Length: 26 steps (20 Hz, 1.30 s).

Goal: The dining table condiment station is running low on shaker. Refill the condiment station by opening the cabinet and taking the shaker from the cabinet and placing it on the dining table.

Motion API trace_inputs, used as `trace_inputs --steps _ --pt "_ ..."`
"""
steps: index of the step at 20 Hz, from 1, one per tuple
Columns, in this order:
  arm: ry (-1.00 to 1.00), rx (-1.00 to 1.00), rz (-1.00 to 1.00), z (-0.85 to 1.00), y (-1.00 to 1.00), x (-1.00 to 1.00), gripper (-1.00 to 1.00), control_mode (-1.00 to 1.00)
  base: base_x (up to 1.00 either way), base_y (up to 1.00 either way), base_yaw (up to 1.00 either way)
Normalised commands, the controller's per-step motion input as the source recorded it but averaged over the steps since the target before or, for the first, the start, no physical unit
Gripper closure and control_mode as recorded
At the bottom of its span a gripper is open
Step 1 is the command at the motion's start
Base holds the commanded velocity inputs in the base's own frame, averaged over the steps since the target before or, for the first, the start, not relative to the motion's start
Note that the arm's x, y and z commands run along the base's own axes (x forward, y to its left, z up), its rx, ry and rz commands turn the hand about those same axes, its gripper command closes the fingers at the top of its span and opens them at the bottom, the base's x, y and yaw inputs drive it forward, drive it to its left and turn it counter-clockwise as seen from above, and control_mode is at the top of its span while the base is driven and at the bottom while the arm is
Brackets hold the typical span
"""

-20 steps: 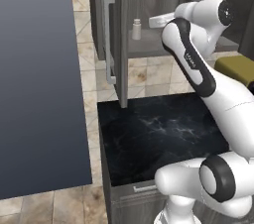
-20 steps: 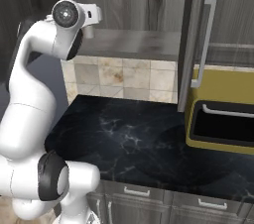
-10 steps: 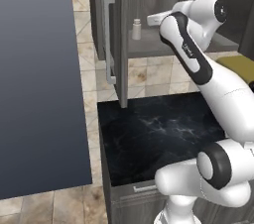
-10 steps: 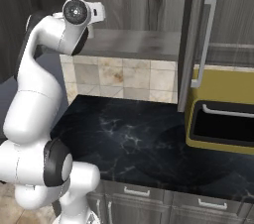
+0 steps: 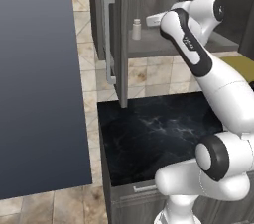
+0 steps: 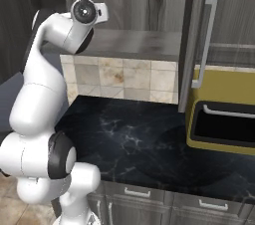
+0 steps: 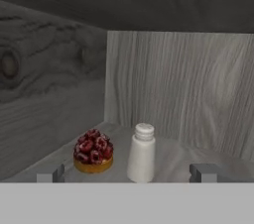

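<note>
The shaker (image 7: 141, 153) is a small pale cylinder with a capped top. It stands upright on the shelf of the open cabinet (image 5: 163, 44), near the left door. In the left base view the shaker (image 5: 136, 28) sits just left of my gripper (image 5: 149, 20), which reaches into the shelf at its height. In the hand view my gripper (image 7: 126, 173) is open. Its fingertips (image 7: 49, 173) stand wide to either side of the shaker, short of it, with nothing held. The dining table is at the left of the left base view.
A small tart topped with red berries (image 7: 93, 151) sits on the shelf close beside the shaker. The cabinet's open door (image 5: 119, 44) with its long bar handle hangs left of the shelf. Below lies a black marble counter (image 5: 158, 134). A yellow appliance (image 6: 224, 119) stands at the right.
The arm has straightened upward and carried the hand slightly further into the shelf toward the shaker. The jaws stayed open and the shaker has not moved.
</note>
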Motion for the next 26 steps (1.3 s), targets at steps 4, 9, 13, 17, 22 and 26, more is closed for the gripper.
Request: trace_inputs --steps 4,9,13,17,22,26 --pt "0.00 0.00 0.05 -0.15 0.00 0.07 -1.00 -1.00 0.00 0.00 0.00" --pt "0.00 0.01 0.04 -0.05 0.00 0.10 -1.00 -1.00 0.00 0.00 0.00" --pt "0.00 0.02 0.00 -0.03 -0.01 0.34 -1.00 -1.00 0.00 0.00 0.00" --pt "0.00 0.01 0.01 -0.26 -0.01 0.20 -1.00 -1.00 0.00 0.00 0.00" --pt "0.00 0.00 0.00 -0.05 -0.05 0.13 -1.00 -1.00 0.00 0.00 0.00" --pt "0.00 0.00 0.00 0.00 -0.01 0.29 -1.00 -1.00 0.00 0.00 0.00"
